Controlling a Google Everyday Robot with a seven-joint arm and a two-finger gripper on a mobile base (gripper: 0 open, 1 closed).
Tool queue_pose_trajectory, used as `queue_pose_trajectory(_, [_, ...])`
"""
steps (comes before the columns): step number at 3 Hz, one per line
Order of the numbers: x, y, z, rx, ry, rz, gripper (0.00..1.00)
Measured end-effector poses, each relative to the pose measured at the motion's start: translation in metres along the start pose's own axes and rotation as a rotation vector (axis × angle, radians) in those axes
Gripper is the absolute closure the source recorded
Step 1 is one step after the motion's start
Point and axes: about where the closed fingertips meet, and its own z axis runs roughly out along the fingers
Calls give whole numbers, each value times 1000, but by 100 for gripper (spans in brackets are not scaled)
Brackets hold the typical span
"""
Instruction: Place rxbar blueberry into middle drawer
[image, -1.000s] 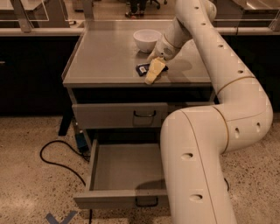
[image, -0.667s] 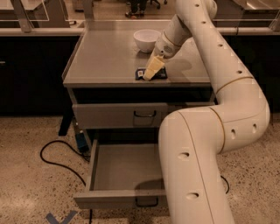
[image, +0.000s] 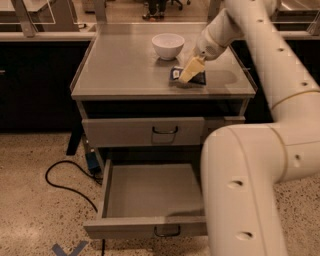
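Now: pincer (image: 188, 75) tip-down directly over rxbar blueberry (image: 200, 79), touching. Bar held just off tabletop (image: 120, 65), long axis approx L-R. Pressed, not spread. Open middle drawer (image: 145, 227) below, nearer cam.

Pale yellow gripper (image: 190, 71) at upper centre-right, over the dark blue-black rxbar blueberry (image: 176, 74) with white label marks. The bowl (image: 168, 45) is white, the middle drawer (image: 150, 192) grey, the floor (image: 35, 210) speckled beige.
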Motion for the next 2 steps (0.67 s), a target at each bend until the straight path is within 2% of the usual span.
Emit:
queue_pose_trajectory(1, [35, -13, -101, 213, -79, 12, 100])
queue_pose_trajectory(2, [43, -8, -151, 308, -116, 29, 100])
